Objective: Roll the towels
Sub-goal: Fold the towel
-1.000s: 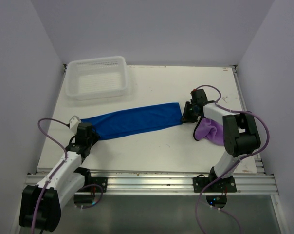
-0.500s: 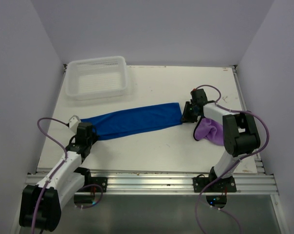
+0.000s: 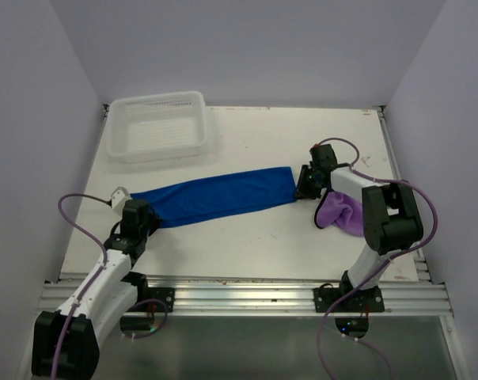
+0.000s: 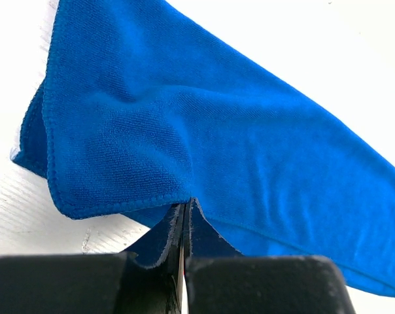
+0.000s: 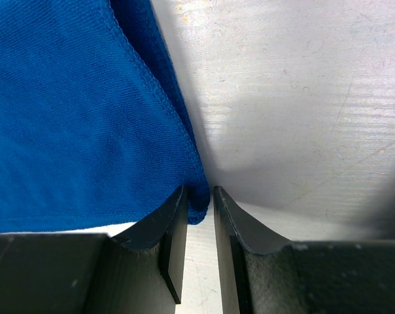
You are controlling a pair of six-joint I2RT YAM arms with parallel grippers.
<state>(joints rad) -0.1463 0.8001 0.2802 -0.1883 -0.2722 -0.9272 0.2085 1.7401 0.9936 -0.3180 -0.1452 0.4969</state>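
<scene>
We see the blue towel [image 3: 215,198] stretched flat across the table [image 3: 255,142], between the two arms. The left gripper [image 4: 184,222] is pinched tight on its left edge. The right gripper [image 5: 199,199] stands narrow, its jaws still parted at the opposite corner. The purple towel [image 3: 339,212] lies bunched beside the right arm.
</scene>
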